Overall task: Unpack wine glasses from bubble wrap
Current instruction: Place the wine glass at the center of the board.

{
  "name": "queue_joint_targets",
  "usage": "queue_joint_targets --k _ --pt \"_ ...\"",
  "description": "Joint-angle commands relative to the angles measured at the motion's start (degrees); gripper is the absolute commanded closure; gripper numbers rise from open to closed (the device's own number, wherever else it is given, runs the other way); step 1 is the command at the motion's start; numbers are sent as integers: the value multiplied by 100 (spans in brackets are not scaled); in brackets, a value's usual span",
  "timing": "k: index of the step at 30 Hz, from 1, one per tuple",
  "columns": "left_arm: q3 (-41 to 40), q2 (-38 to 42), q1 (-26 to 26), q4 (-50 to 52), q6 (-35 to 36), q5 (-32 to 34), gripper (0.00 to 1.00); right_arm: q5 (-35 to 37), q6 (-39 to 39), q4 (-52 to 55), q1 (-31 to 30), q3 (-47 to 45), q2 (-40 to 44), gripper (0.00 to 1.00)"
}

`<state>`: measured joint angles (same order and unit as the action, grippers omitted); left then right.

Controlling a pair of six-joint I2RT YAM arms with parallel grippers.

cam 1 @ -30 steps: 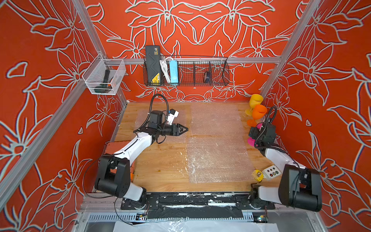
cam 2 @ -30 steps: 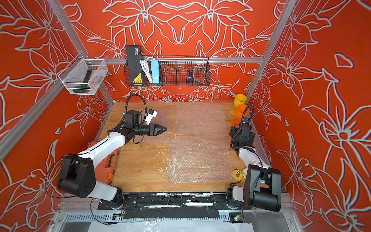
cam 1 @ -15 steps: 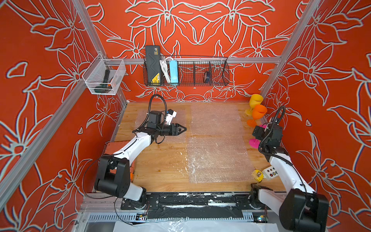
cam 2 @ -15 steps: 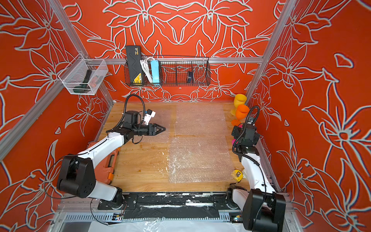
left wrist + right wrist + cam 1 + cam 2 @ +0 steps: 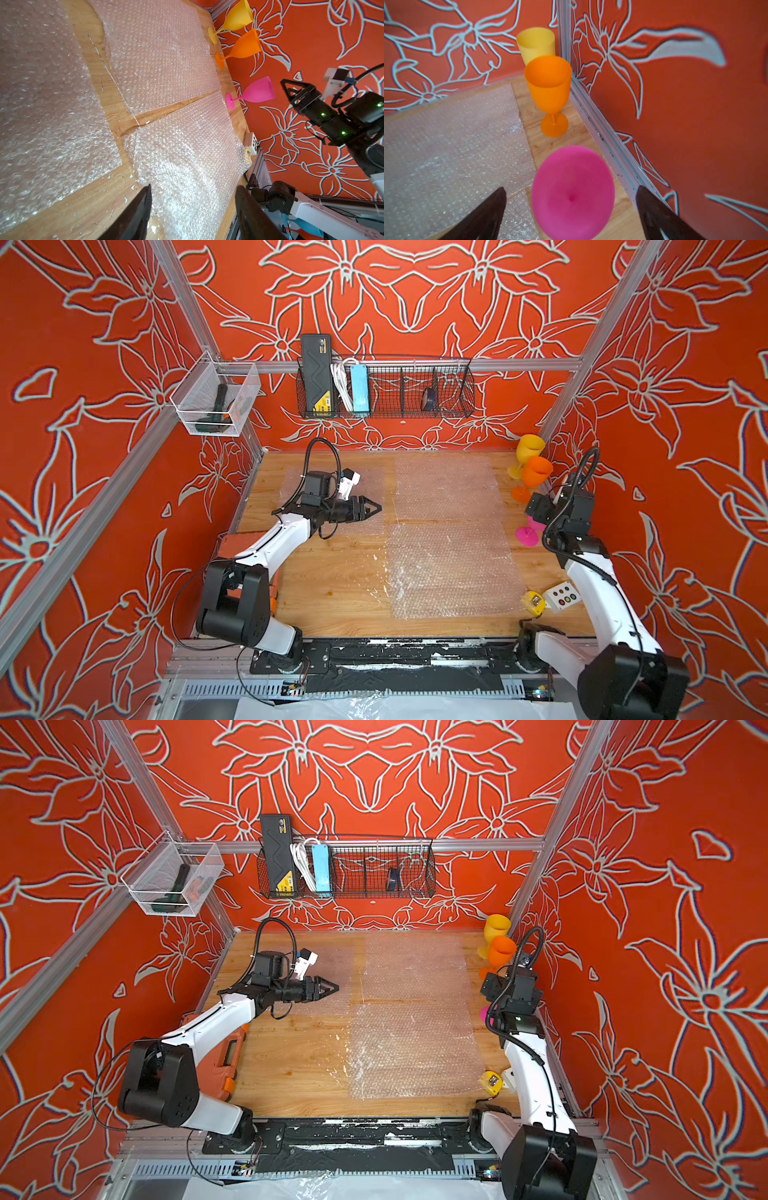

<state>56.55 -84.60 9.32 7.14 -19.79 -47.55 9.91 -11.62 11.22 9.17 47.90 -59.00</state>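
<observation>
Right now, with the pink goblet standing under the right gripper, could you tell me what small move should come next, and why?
I would probably raise the right gripper straight up and back, jaws open. The pink goblet stands upright beneath those open jaws, untouched, near the orange goblet and yellow goblet; the bubble wrap lies flat, so a clean retreat avoids toppling it.

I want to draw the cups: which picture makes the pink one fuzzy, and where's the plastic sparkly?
Right wrist view: the pink goblet sits close to the lens, soft-edged; the orange goblet behind is crisper. Left wrist view: light glints white off the bubble wrap nearest the camera.
</observation>
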Motion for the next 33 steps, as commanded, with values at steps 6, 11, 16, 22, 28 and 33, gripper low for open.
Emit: queue_joint_targets --k 6,11,16,22,28,33 --pt "101 -164 -27 -81 -94 -218 38 -1684 -734 1485 53 404 570 20" --pt "16 -220 -27 -173 -196 -263 38 -2686 -1227 1772 50 -413 1039 65" --pt "-65 -212 -27 -210 -212 -290 38 -2674 -1509 1986 62 -1117 1317 71" --pt "-40 -192 -27 -201 -251 -372 38 -2881 -1873 1181 317 -1822 1116 75" --pt "-91 -146 -29 -160 -231 -337 38 -3865 -2303 264 1154 -2208 456 76" --pt "-138 -225 -27 -232 -287 -312 38 -4650 -2844 -745 2021 -2552 -176 76"
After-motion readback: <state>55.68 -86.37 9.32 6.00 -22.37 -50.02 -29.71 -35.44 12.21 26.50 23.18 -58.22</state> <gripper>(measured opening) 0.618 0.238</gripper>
